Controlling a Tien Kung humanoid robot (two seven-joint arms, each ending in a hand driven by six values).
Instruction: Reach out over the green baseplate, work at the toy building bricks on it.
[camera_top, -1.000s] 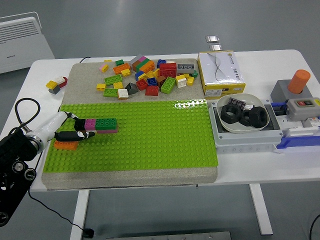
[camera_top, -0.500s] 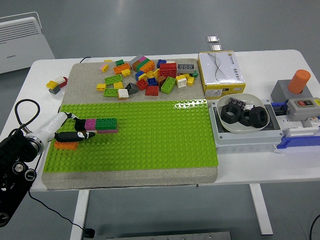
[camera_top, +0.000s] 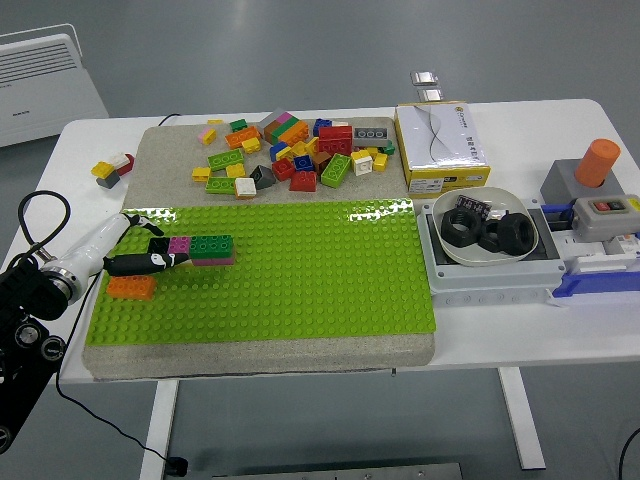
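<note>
The green baseplate (camera_top: 300, 270) lies on a grey mat in the middle of the table. On its left part stands a short row of a black brick, a pink brick (camera_top: 180, 246) and a dark green brick (camera_top: 214, 247) joined end to end. An orange brick (camera_top: 131, 287) sits on the plate just below and to the left of them. My left hand (camera_top: 160, 247) reaches in from the left edge, its fingers (camera_top: 150, 262) spread either side of the black brick and holding nothing. My right hand is out of view.
A heap of loose coloured bricks (camera_top: 290, 155) lies on the mat behind the plate. A few bricks (camera_top: 112, 168) lie on the table at far left. A yellow-white box (camera_top: 440, 145), a bowl of black nuts (camera_top: 485, 232) and a button box (camera_top: 590, 195) stand to the right.
My left hand has drawn back a little to the left and up, uncovering the orange brick. The black, pink and green row has not moved.
</note>
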